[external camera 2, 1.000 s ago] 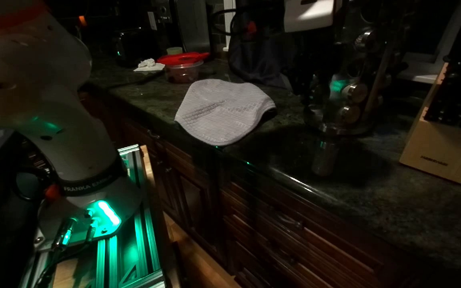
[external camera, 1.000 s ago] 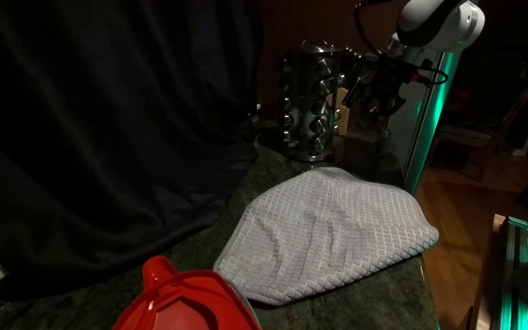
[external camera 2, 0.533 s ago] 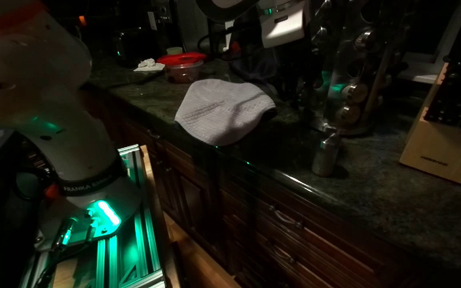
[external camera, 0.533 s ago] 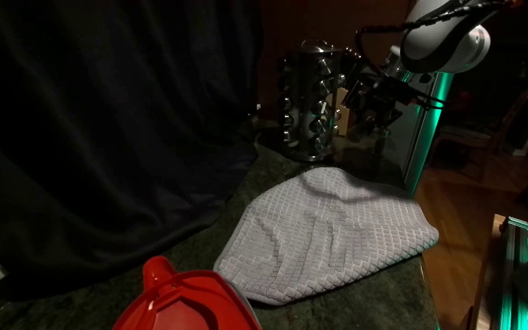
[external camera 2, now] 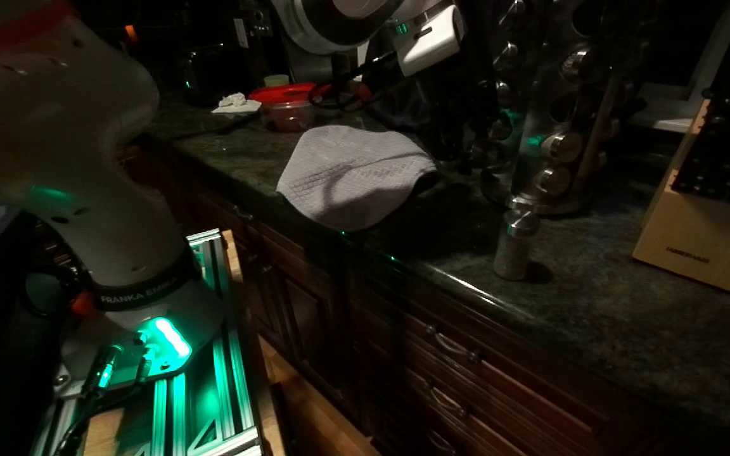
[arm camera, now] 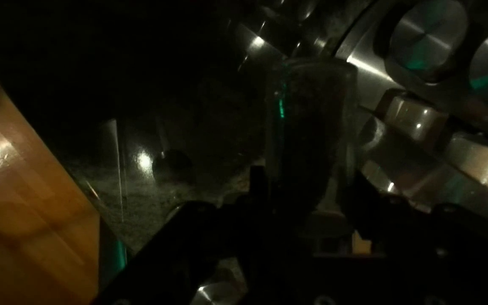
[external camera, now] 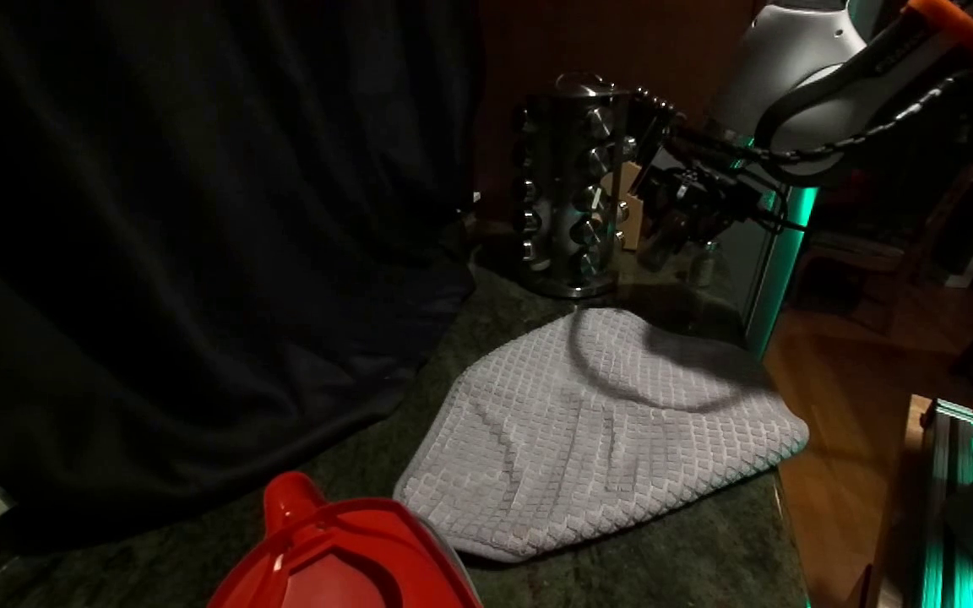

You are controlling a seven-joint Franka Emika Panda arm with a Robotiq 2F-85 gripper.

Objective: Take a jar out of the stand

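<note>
One capped jar [external camera 2: 517, 247], upright near metal stand [external camera: 558, 203]; wooden knife block [external camera 2: 688, 234]; textured grey cloth [external camera: 605, 439]; my claw [arm camera: 308, 190] clasps a glass jar [arm camera: 311, 110].

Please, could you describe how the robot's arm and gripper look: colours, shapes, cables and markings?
The arm is white to pale grey, with rounded segments and an orange-red band. A black collar low on it carries pale lettering FRANKA and a blurrier word; a light below glows green. A dark cable runs outside the arm. The gripper looks black, with angular jaws.
</note>
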